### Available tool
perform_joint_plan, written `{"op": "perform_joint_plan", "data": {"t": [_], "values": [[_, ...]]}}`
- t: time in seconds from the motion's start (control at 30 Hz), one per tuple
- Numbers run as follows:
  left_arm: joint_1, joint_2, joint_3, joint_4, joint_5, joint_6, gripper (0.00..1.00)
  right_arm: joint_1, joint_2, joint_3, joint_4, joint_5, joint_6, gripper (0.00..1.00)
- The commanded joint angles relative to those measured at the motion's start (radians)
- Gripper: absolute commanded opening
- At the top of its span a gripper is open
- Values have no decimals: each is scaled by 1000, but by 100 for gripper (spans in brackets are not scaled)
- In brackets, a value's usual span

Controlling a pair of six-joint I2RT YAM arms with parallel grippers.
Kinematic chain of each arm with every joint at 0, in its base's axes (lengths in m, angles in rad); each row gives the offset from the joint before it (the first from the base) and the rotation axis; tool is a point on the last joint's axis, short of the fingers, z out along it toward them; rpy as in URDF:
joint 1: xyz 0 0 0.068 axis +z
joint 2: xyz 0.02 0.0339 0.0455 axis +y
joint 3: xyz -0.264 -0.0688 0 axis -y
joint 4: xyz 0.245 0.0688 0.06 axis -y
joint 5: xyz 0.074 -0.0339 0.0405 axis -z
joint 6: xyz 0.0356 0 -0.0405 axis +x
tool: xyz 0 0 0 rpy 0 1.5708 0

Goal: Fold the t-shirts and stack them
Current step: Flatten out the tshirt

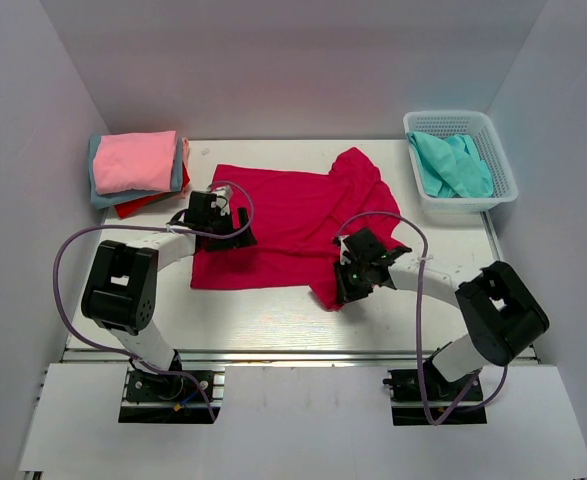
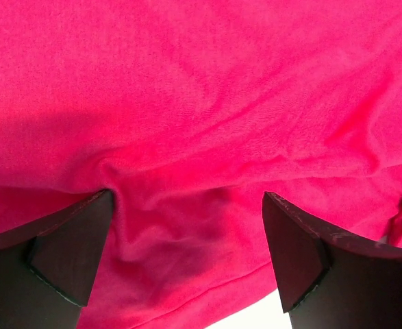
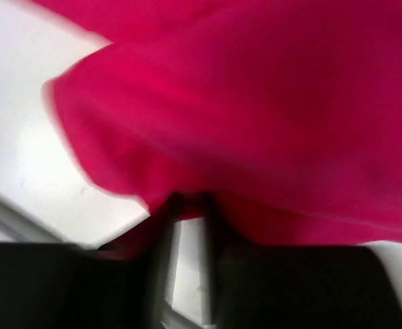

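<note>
A crimson-magenta t-shirt [image 1: 293,220] lies spread on the white table, its right sleeve bunched at the back. My left gripper [image 1: 235,228] hovers open over the shirt's left part. In the left wrist view its two dark fingers [image 2: 70,253] stand wide apart above wrinkled cloth [image 2: 201,103] near the hem, with my left gripper [image 2: 187,195] holding nothing. My right gripper [image 1: 351,285] is at the shirt's near right corner. In the blurred right wrist view my right gripper [image 3: 190,200] has its fingers drawn close together on the cloth's edge [image 3: 255,123], which bulges up from the tips.
Folded t-shirts are stacked at the back left, light pink [image 1: 133,160] on top, then grey-blue, with red [image 1: 151,204] lowest. A white mesh basket [image 1: 503,178] at the back right holds a teal t-shirt [image 1: 451,165]. Grey walls enclose the table on three sides.
</note>
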State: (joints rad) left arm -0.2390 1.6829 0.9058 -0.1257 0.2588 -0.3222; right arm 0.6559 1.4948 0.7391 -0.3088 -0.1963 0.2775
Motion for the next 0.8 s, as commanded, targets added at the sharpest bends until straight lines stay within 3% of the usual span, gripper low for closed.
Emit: {"op": "perform_joint_plan", "data": {"t": [0.0, 0.03, 0.37, 0.77], "values": [[-3, -11, -15, 0, -13, 11, 100, 11, 47, -12, 5, 145, 116, 16], [-3, -11, -25, 0, -27, 11, 100, 8, 41, -4, -44, 173, 132, 0], [-3, -11, -25, -20, -82, 2, 100, -15, -356, 137, -467, 414, 334, 0], [15, -11, -35, -42, -139, -17, 100, -41, -534, 263, -1003, 613, 773, 0]]}}
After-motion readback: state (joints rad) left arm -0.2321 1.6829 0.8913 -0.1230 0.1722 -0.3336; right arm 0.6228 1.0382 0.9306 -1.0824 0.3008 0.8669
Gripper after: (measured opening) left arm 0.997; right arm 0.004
